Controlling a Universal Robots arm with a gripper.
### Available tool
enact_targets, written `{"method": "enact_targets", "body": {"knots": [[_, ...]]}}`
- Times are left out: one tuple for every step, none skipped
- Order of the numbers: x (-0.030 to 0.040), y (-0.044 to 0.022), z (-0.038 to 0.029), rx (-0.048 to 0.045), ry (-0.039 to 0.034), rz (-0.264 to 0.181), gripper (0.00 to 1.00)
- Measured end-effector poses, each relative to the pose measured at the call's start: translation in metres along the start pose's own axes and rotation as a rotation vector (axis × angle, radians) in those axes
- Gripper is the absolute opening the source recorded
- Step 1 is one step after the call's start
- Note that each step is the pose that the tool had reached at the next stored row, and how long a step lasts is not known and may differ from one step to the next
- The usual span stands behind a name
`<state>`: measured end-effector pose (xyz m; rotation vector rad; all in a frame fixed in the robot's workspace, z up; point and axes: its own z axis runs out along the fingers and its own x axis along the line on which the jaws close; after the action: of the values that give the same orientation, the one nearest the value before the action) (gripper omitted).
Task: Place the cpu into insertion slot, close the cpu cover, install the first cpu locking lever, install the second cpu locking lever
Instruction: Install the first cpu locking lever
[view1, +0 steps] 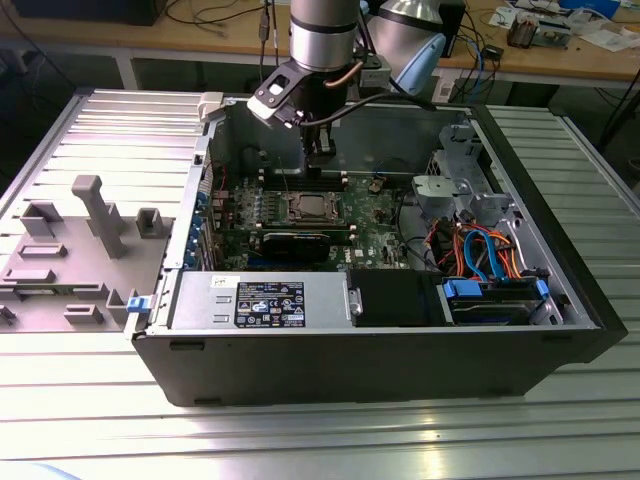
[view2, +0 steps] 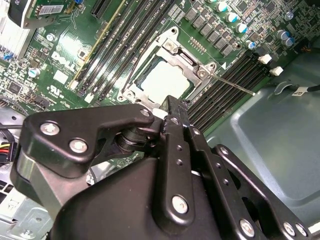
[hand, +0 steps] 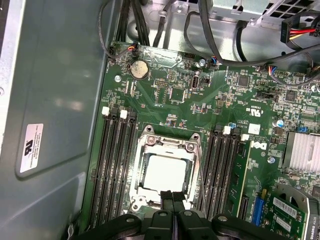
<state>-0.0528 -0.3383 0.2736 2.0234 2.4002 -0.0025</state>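
cpu (hand: 165, 172) is seated in insertion slot (hand: 148, 131), cpu cover (hand: 169, 146) down over it. One locking lever (view2: 235, 85) juts out from slot, looks unlatched; can't tell on the other. Gripper (hand: 172, 196) at slot's edge, fingers pressed together, holding nothing.

A ribbed metal table (view1: 300, 440) stands before a cluttered wooden workbench (view1: 90, 37).

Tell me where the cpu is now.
In the first wrist view the cpu sits in its socket on the green board, between two banks of black memory slots.
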Motion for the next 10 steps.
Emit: {"method": "enact_targets", "body": {"knots": [[0.0000, 0.0000, 0.0000, 0.0000, 0.0000, 0.000, 0.11], [0.0000, 0.0000, 0.0000, 0.0000, 0.0000, 0.000, 0.11], [0.0000, 0.0000, 0.0000, 0.0000, 0.0000, 0.000, 0.11], [0.0000, 0.0000, -0.0001, -0.0001, 0.0000, 0.000, 0.11], [0.0000, 0.0000, -0.0001, 0.0000, 0.0000, 0.000, 0.11], [0.0000, 0.0000, -0.0001, 0.0000, 0.0000, 0.000, 0.11], [0.0000, 0.0000, -0.0001, 0.0000, 0.0000, 0.000, 0.11], [0.0000, 0.0000, -0.0001, -0.0001, -0.0001, 0.000, 0.11], [0.0000, 0.0000, -0.0001, -0.0003, -0.0001, 0.000, 0.11], [0.0000, 0.0000, -0.0001, -0.0014, -0.0002, 0.000, 0.11]]}}
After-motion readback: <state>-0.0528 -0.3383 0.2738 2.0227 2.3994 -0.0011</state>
